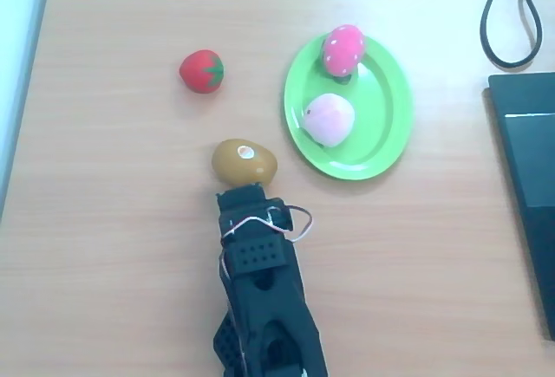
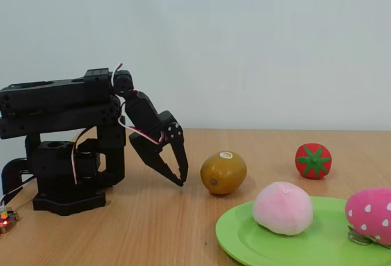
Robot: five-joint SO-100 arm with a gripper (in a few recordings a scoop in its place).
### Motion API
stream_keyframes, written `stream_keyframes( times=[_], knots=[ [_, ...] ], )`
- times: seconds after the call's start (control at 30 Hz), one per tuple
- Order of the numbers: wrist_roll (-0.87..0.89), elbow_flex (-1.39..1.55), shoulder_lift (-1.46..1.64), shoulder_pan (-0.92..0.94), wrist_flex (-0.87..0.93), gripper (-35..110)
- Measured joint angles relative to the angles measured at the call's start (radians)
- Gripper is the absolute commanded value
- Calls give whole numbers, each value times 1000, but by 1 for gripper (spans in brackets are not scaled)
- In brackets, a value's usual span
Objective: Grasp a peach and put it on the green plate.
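The pale pink peach (image 1: 328, 119) (image 2: 283, 208) lies on the lime-green plate (image 1: 381, 134) (image 2: 244, 236), near its middle. My black gripper (image 2: 181, 180) hangs tip-down just above the table, its fingers closed together with nothing between them. It is a short way left of the brown kiwi in the fixed view. Seen from overhead, the gripper's front end (image 1: 243, 191) sits just below the kiwi, well apart from the plate and the peach.
A deep-pink strawberry (image 1: 343, 49) (image 2: 369, 214) rests on the plate's far end. The brown kiwi (image 1: 244, 161) (image 2: 223, 172) and a red tomato toy (image 1: 201, 71) (image 2: 313, 160) lie on the wooden table. A dark flat device (image 1: 529, 178) and a black cable (image 1: 512, 13) occupy the right edge.
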Motion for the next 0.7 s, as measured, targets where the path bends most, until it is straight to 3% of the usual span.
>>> stream_keyframes(
  times=[0.7],
  knots=[
    [54,0,0,92,2,-8]
  ],
)
